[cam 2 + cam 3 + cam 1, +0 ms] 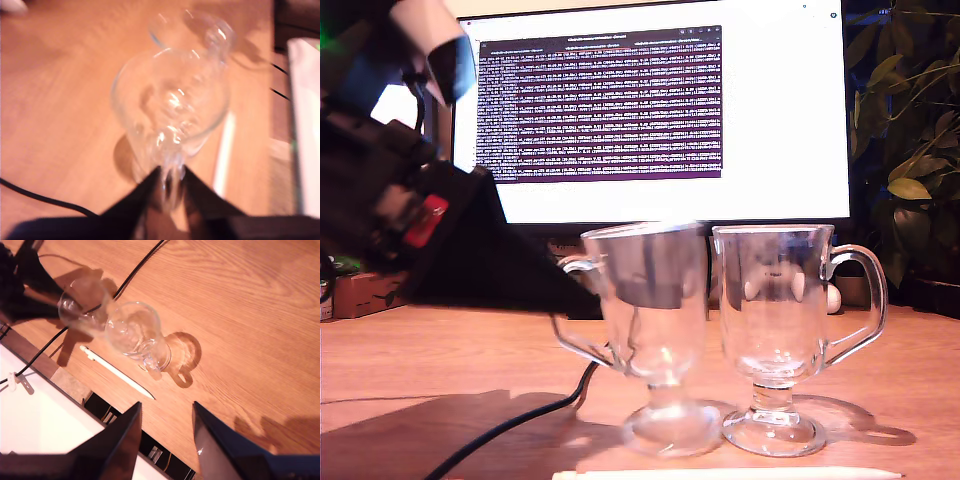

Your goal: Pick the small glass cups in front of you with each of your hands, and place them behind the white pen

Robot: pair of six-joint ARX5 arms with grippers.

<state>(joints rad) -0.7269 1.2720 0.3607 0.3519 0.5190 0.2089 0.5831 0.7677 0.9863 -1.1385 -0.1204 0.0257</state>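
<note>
two clear glass cups stand upright side by side on the wooden table [410, 360], feet nearly touching, just behind the white pen [720, 474]. the pen lies flat along the near edge of the exterior view, its long axis running from that view's left to its right; in the second wrist view one end tapers to a tip and the other end looks blunter. the first cup [655, 340] is on the exterior view's left, its handle pointing to that view's left, and my first gripper [172, 175] is closed on that handle, jaws pinched to a narrow gap around the glass. the second cup [775, 330] stands on the exterior view's right, handle pointing to that view's right, touched by nothing. my second gripper [167, 412] hangs above the table with jaws spread and empty, well apart from both cups. a black cable [510, 425] trails across the wood beside the first cup, and a lit monitor [660, 110] stands behind.
</note>
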